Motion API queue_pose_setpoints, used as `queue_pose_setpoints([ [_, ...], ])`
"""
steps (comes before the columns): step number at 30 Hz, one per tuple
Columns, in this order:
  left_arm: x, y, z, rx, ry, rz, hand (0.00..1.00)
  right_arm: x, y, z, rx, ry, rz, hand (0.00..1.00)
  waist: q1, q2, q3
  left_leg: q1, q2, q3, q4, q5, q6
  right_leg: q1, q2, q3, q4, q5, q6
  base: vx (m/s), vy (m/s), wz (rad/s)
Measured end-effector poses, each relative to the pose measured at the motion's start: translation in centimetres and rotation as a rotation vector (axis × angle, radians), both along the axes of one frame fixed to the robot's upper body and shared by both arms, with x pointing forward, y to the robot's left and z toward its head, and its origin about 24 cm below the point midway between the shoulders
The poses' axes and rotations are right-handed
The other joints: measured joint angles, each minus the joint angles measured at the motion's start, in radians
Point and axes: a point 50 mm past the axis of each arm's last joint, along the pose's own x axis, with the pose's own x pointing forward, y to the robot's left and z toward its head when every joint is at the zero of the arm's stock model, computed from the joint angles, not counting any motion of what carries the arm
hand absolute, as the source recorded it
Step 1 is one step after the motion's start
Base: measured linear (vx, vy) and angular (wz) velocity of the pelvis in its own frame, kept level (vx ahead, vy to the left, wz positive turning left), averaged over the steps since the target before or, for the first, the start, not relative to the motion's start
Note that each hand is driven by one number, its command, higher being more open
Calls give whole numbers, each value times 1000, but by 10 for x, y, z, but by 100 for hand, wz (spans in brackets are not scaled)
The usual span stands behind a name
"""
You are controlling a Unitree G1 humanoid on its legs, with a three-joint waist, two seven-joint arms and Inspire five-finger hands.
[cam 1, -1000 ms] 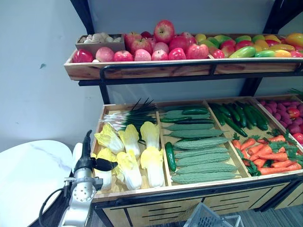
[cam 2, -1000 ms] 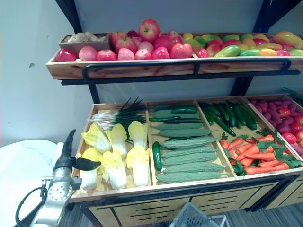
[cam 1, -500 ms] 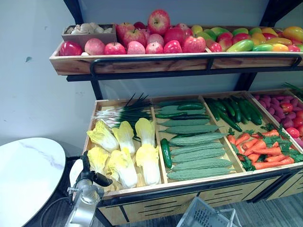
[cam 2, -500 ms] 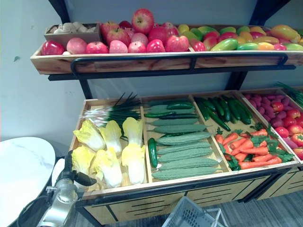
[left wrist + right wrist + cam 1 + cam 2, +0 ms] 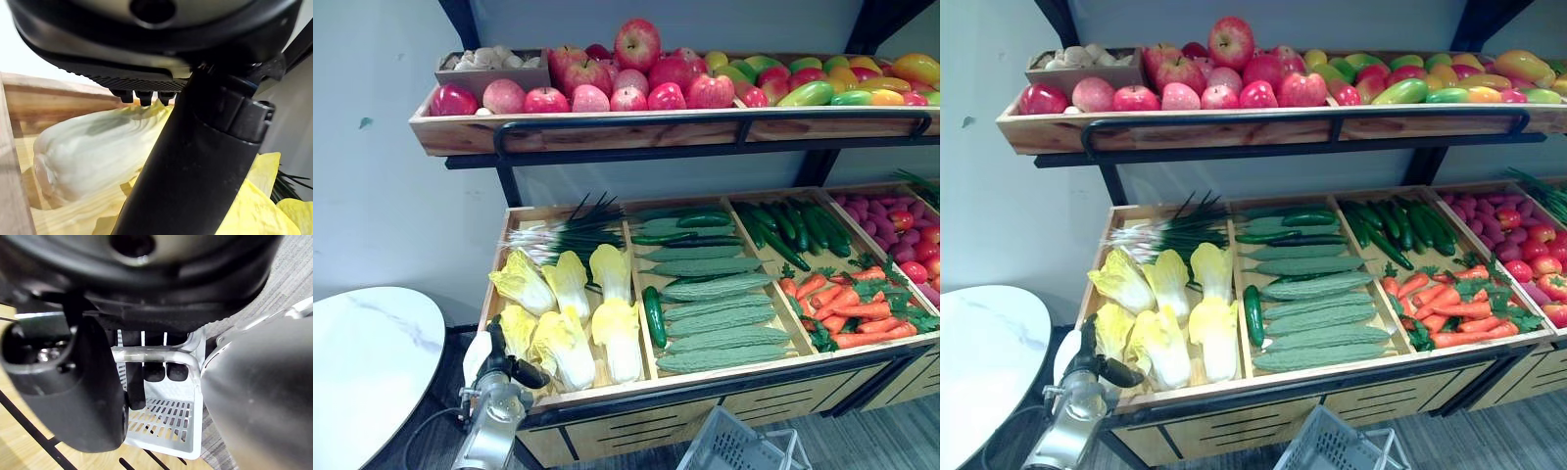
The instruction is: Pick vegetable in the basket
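While my right hand (image 5: 83,391) is curled round the handle (image 5: 161,354) of the basket (image 5: 717,446), my left hand (image 5: 501,357), uncurled and empty, hovers beside the napa cabbages (image 5: 570,338) at lower left, nothing picked yet.

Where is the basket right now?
Low in the eye views, right of centre, the basket sits before the stand, below the bitter gourds; the right hand grips its handle.
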Motion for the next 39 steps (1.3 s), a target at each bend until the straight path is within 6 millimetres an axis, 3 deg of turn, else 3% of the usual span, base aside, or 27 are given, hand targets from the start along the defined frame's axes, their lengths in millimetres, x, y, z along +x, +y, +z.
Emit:
queue_pose_setpoints([
  [5, 3, -10, -8, 9, 23, -43, 100, 5, 0, 1, -5, -12, 10, 0, -3, 4, 12, 0, 4, 13, 0, -2, -3, -4, 5, 10, -2, 0, 0, 3, -2, -5],
  [13, 3, 1, -28, 17, 86, 68, 100, 10, -6, 1, -16, -5, 23, 0, -6, 26, 22, -9, 7, 16, 0, -3, -4, -17, 9, 15, -2, 0, 0, -2, -1, 0],
  [14, 3, 2, -29, 14, 78, 84, 0, 11, -6, 1, -16, -5, 26, 0, -6, 26, 22, -8, 7, 17, 0, -3, -4, -17, 12, 16, -2, 0, -1, 0, 0, 0],
  [26, -10, 32, -37, -157, -12, 373, 0, 25, 1, 1, -9, -21, 101, 0, -29, 24, 39, 26, 7, 45, 0, -13, -16, 4, 11, 40, -7, 0, 0, -15, -5, -7],
  [32, -6, 36, -35, -231, -51, 390, 0, 29, 2, 2, -4, -34, 106, 0, -31, 15, 61, 33, 7, 53, 0, -17, -21, 11, 7, 45, -14, -1, 1, -3, -1, -2],
  [39, 2, 40, -25, -282, -80, 417, 0, 30, -5, 3, 5, -17, 62, 0, -36, 24, 66, 36, 7, 54, 1, -17, -21, 17, 8, 41, -16, -3, 1, -15, -8, 1],
])
